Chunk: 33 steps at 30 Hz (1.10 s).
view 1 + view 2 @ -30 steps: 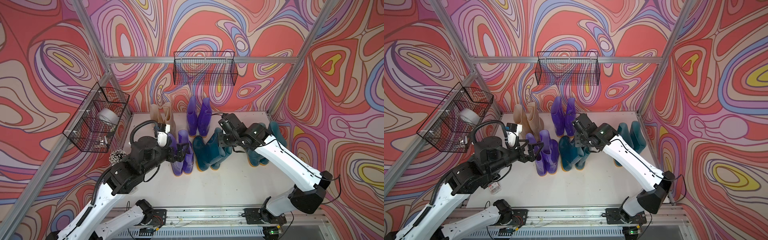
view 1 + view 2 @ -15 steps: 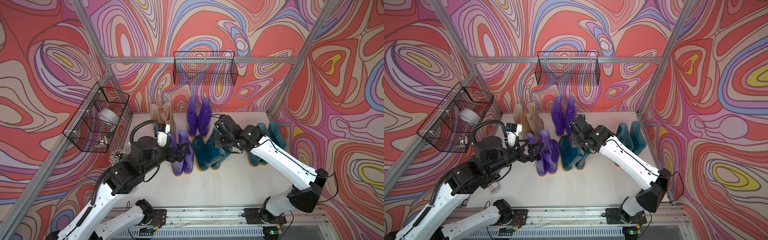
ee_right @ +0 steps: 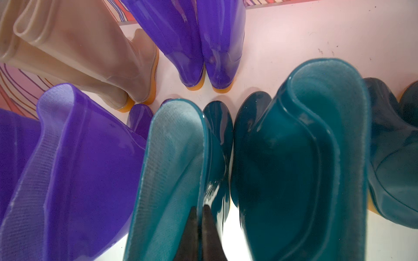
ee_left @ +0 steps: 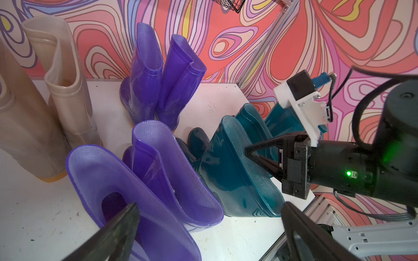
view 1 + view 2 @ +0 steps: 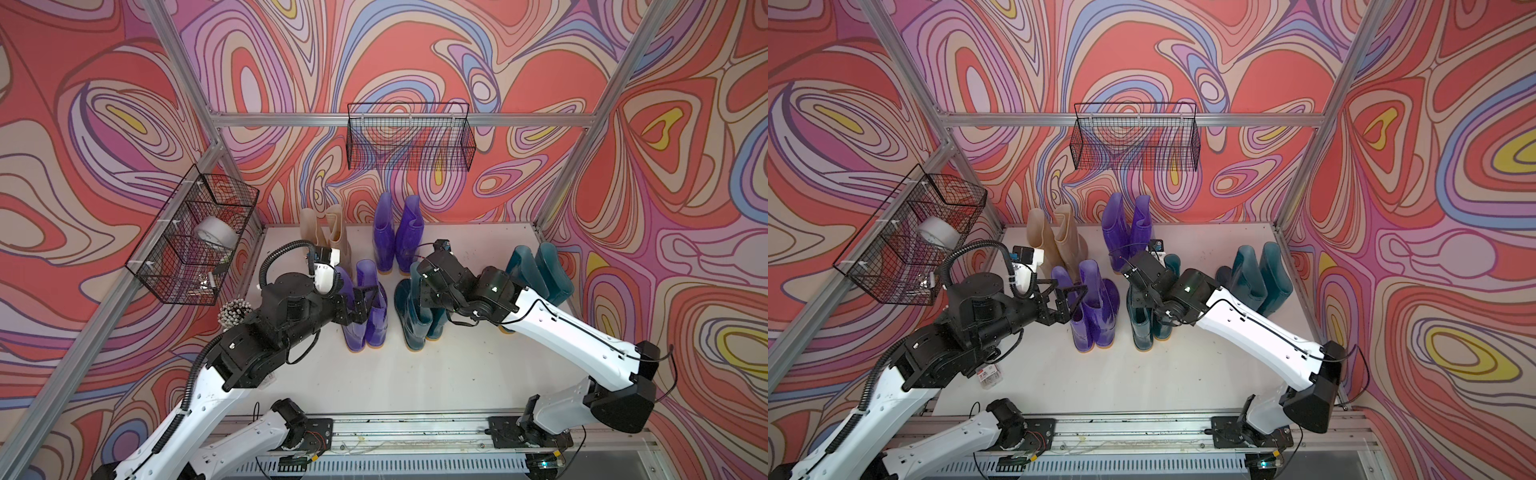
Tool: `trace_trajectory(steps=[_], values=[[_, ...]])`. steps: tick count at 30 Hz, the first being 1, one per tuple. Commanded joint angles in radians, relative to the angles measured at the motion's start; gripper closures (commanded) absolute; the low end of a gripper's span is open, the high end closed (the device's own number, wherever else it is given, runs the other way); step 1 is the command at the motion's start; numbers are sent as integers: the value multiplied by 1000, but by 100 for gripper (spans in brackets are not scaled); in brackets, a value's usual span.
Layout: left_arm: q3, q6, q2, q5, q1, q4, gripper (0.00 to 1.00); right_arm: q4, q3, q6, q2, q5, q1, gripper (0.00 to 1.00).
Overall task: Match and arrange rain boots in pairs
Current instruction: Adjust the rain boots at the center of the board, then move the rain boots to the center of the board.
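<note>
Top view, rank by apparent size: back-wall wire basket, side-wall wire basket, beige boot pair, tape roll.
In a top view, largest to smallest:
1. side-wall wire basket and back-wall wire basket: the side one sits nearer the camera and looks clearly larger.
2. beige boot pair, partly hidden.
3. tape roll.

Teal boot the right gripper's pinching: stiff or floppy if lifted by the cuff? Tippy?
Probably floppy: the teal boot has a thin-looking cuff wall where the right gripper is shut on it. The glossy rubber may slip in a pinch. Tall shaft, narrow sole, so a push likely tips it against the neighbouring teal boot.
</note>
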Motion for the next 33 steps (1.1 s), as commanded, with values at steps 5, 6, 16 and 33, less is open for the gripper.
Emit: trace_trajectory(steps=[5,6,16,33], values=[[-4,-10,-17,3,5,-11,0,11,128,-73,-2,79,3,57],[-5,-10,-13,5,4,-9,0,-12,163,-90,3,98,3,55],[35,3,40,39,4,19,0,-377,405,-339,28,383,-292,46],[117,21,136,155,5,-13,0,-272,102,-537,-133,14,-817,20]])
